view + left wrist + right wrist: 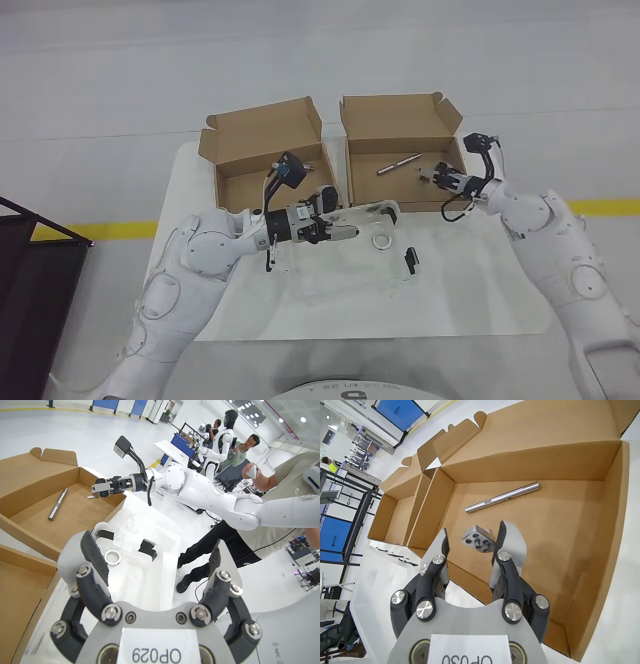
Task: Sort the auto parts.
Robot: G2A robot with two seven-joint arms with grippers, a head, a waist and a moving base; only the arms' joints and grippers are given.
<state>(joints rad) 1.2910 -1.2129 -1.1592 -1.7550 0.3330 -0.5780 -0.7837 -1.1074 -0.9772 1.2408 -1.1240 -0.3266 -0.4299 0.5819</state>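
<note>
My right gripper point(473, 532) hangs open over the right cardboard box point(400, 125), also seen as the right gripper point(433, 177) from above. A small metal block with holes point(477, 540) is loose between its fingers, touching only one pad; in the left wrist view the block point(90, 496) is just under that gripper point(98, 489). A steel rod point(502, 497) lies on the box floor. My left gripper point(152, 542) is open and holds nothing, above a clear tray point(140, 580) with a metal ring point(112, 557) and two black clips point(148, 550).
The left cardboard box point(262, 150) stands open beside the right one, both at the table's far side. In the top view the ring point(381, 240) and a black clip point(410, 260) lie in front of the boxes. The white table point(480, 300) has free room on the right.
</note>
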